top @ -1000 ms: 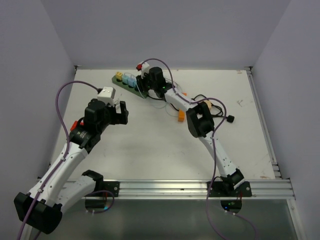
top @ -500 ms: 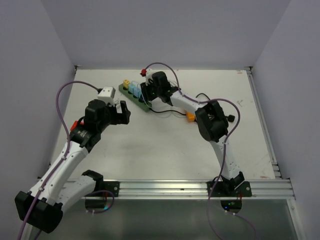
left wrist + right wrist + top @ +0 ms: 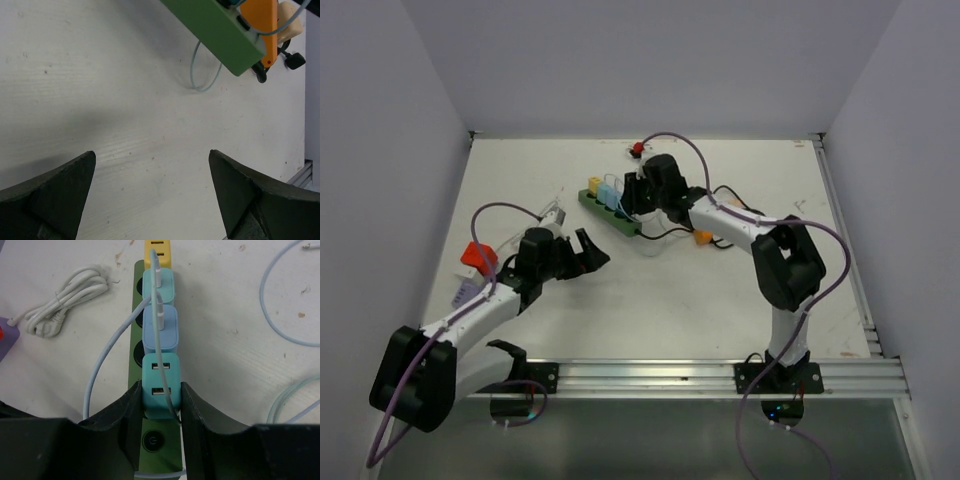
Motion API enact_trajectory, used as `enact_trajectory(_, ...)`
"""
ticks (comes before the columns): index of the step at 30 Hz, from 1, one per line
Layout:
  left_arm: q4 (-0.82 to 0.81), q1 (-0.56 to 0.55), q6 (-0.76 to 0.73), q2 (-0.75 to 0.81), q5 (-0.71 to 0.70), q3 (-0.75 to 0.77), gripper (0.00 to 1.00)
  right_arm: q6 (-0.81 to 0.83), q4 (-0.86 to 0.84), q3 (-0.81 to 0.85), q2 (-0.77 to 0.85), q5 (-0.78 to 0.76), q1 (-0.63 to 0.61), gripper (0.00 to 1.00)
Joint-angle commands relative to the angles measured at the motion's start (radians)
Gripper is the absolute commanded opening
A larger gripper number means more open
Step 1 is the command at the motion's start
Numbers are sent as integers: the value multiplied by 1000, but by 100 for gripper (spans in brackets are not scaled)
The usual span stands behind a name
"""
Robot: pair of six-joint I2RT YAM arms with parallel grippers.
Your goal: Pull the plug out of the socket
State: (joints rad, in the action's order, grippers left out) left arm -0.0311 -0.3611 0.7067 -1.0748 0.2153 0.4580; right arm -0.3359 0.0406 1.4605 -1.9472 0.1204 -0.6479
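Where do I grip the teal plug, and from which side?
Its two flat side faces, from above. The teal plug stands upright on the green strip, a blue plug tight beside it along the row, so only the cross-strip faces are reachable; the right gripper clamps them.

Overhead and close wrist views share the socket [image 3: 215, 25].

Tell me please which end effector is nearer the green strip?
Right: the right end effector grips a teal plug on the green strip; the left end effector hovers apart, open.
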Motion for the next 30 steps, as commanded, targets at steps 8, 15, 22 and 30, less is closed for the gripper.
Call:
enact_trajectory(8,-577,7,229,-163,104,-143,100,-160,-128,-161,168,1,-10,0)
enact_trajectory(15,-645,7,235,-241,87,-101,100,-189,-172,-253,205,-8,-22,0)
enact_trajectory(22,-707,8,293,-399,95,-50,100,-224,-326,-391,220,-44,-53,3)
enact_trajectory(30,-878,33,393,-600,170,-39,91,-238,-415,-479,231,-70,-84,3)
